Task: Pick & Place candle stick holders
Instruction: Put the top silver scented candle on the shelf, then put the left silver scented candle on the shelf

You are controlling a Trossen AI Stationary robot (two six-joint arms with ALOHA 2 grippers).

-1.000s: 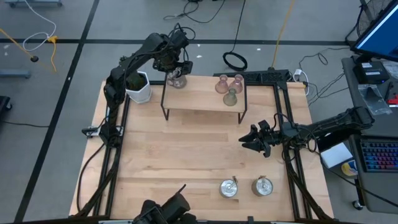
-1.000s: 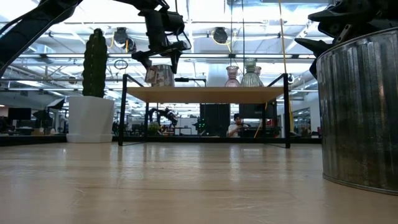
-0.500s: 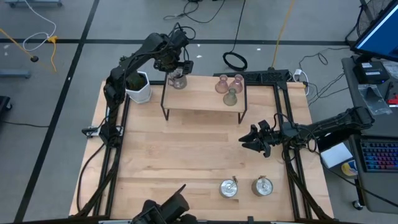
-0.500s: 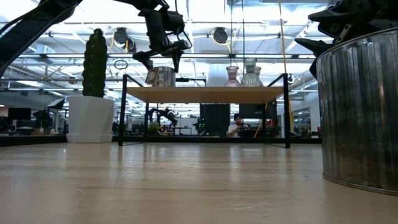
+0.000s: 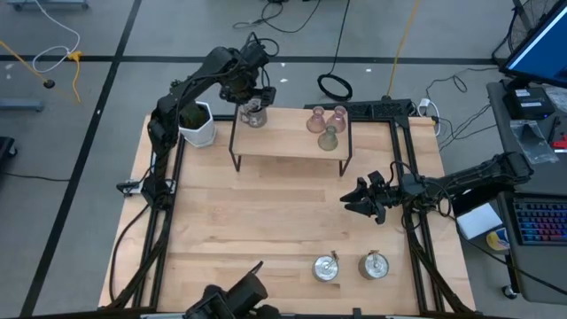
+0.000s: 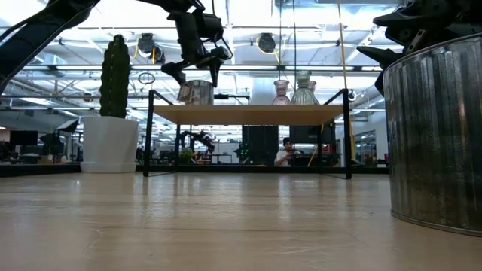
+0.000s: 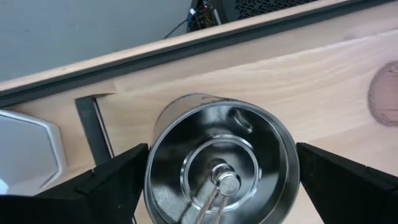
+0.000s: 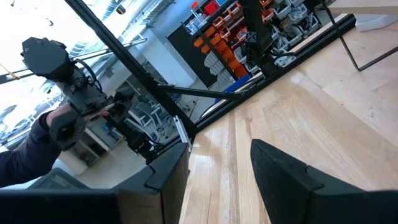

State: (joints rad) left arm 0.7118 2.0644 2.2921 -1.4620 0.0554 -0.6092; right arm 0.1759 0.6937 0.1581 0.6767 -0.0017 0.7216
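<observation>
A wooden table seen from above, with a small raised shelf (image 5: pixel 288 142) at its far side. The left gripper (image 5: pixel 251 99) hangs over the shelf's left end, its fingers spread wide on either side of a silver holder (image 7: pixel 221 163) that stands upright on the shelf; the fingers look released and just clear of its wall. 3 glass holders (image 5: pixel 326 124), 2 pinkish and 1 green, cluster at the shelf's right end. 2 more silver holders (image 5: pixel 351 266) sit near the table's front edge. A white cactus pot (image 5: pixel 197 124) stands beside the shelf.

The right gripper (image 5: pixel 363 200) waits part open and empty over the table's right side.

To finish well, the left arm should likely lift straight up, so neither finger clips the holder.

In the overhead view the gripper partly hides the holder under it. In the low view 1 front holder (image 6: pixel 437 135) is cut off.
</observation>
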